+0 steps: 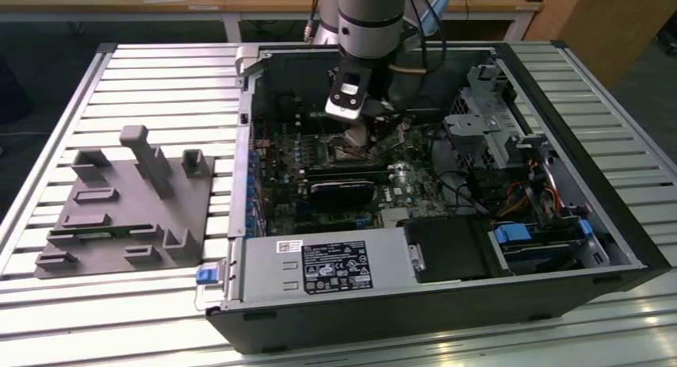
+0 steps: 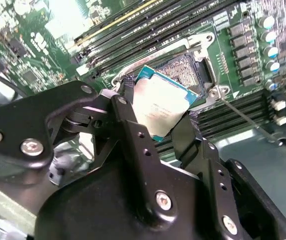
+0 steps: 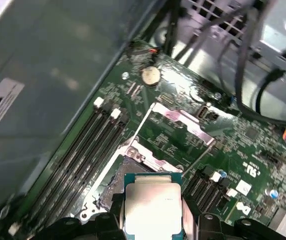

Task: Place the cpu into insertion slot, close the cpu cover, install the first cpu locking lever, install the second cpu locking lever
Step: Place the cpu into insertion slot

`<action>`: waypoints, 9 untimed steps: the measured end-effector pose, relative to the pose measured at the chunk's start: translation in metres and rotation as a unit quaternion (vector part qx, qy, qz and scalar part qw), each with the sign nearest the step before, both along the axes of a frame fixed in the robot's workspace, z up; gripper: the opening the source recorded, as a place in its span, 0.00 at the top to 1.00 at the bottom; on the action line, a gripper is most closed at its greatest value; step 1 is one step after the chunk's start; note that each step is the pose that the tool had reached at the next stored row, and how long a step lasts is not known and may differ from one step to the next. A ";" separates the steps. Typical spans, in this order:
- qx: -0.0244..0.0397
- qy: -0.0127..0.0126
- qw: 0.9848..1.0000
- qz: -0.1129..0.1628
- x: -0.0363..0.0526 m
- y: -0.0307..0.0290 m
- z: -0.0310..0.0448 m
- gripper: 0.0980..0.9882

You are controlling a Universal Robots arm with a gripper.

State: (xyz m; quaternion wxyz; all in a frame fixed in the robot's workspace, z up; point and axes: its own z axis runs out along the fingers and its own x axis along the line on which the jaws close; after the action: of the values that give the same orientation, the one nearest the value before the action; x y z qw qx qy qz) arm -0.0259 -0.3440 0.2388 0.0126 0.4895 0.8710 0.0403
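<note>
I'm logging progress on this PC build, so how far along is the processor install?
Done: the black gripper is shut on the small square silver-topped cpu. In hand: the chip hangs just above the open, silver-rimmed square insertion slot, not yet seated. Left: the thin silvery cpu cover frame is swung open, and a thin silver locking lever juts out unlatched.

cpu (image 2: pixel 160 97) in the claw (image 2: pixel 155 109), over the insertion slot (image 2: pixel 185 67), inside the case (image 1: pixel 423 319)

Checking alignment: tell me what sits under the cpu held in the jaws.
Under the cpu lies the insertion slot, its dark centre and silvery rim showing past the chip's edge. The chip hides the rest.
</note>
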 end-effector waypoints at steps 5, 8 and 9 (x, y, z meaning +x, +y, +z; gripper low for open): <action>0.000 0.000 0.999 -0.045 0.0000 0.0000 -0.0007 0.50; 0.000 0.000 0.997 -0.072 0.0000 0.0000 -0.0010 0.50; 0.000 0.000 0.997 -0.081 0.0000 0.0000 -0.0012 0.50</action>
State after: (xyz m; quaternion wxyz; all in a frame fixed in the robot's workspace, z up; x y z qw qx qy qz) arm -0.0259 -0.3440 0.2377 0.0159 0.5588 0.8282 0.0390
